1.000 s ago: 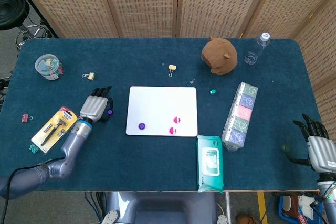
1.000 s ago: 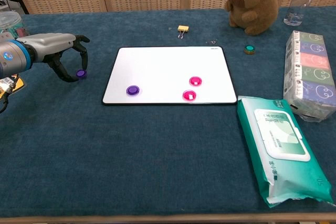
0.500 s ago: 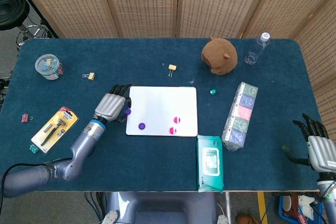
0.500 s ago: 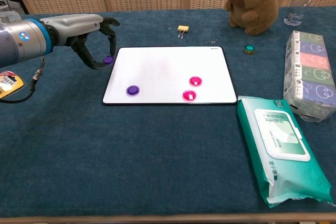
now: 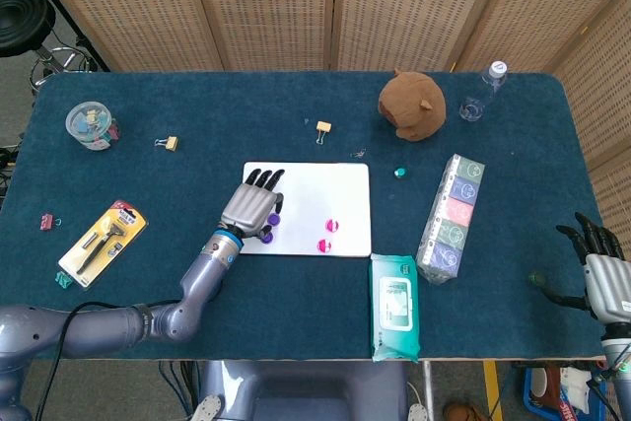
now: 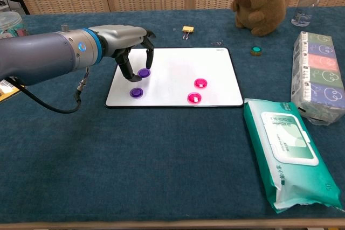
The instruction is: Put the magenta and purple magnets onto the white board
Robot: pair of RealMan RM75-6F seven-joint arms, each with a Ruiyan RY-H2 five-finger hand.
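Note:
The white board [image 5: 315, 189] [image 6: 178, 63] lies flat mid-table. On it sit two magenta magnets [image 5: 331, 226] [image 5: 323, 245] [image 6: 200, 83] [image 6: 193, 98] and a purple magnet [image 6: 136, 92], which my hand partly hides in the head view. My left hand [image 5: 252, 208] [image 6: 129, 44] hovers over the board's left part, pinching a second purple magnet [image 6: 144, 72] [image 5: 274, 218] between thumb and a finger, just above the board. My right hand [image 5: 603, 273] stays at the table's far right edge, fingers spread, holding nothing.
A wet-wipes pack [image 5: 394, 305] [image 6: 288, 152] lies right of the board, a tissue multipack [image 5: 452, 216] [image 6: 319, 76] beyond it. A capybara plush [image 5: 412, 104], water bottle [image 5: 483, 91], teal magnet [image 5: 400, 173], binder clip [image 5: 322, 127], clip jar [image 5: 91, 125] and razor pack [image 5: 104, 241] stand around.
My left hand carried the purple magnet rightward, from the cloth left of the board to over the board's left part. The right hand barely shifted.

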